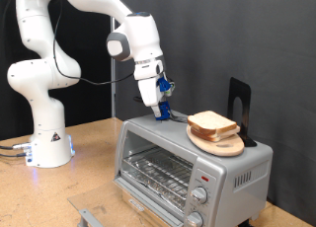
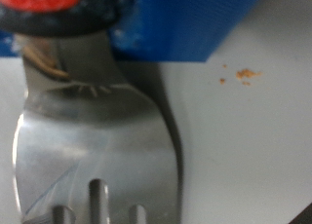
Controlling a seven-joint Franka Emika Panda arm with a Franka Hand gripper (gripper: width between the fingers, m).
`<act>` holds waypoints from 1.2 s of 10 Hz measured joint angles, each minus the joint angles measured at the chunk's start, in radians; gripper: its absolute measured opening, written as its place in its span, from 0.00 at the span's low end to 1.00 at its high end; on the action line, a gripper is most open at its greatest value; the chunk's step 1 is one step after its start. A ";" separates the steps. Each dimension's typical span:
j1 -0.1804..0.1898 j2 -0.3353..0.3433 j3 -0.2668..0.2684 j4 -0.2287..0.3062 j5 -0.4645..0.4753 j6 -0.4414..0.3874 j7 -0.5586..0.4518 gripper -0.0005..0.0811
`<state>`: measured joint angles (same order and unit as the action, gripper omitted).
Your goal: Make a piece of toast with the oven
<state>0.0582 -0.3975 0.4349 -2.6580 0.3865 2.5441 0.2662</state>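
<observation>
The silver oven (image 1: 188, 173) stands on the wooden table, and its wire rack shows through the open front. Two alike bread slices (image 1: 212, 122) lie stacked on a round light-wood plate (image 1: 225, 145) on the oven's top. My gripper (image 1: 158, 111) is down at the oven's top, just to the exterior view's left of the plate. In the wrist view a slotted metal spatula blade (image 2: 93, 151) with a red and black handle (image 2: 58, 10) lies on the pale oven top, right under the hand. My fingers do not show clearly.
A black upright stand (image 1: 240, 104) sits behind the plate. The robot's white base (image 1: 44, 143) is at the exterior view's left. A clear glass pane (image 1: 91, 215) lies flat in front of the oven. Crumbs (image 2: 242, 76) dot the oven top.
</observation>
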 joint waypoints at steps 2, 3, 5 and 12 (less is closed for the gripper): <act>0.002 0.003 0.003 0.000 0.000 0.002 0.000 0.99; 0.002 0.005 0.004 0.000 0.001 0.005 0.000 0.99; 0.002 0.009 0.009 0.000 0.002 0.012 0.000 0.99; 0.002 0.018 0.019 0.001 0.004 0.020 0.019 0.47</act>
<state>0.0603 -0.3800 0.4540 -2.6566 0.3904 2.5645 0.2854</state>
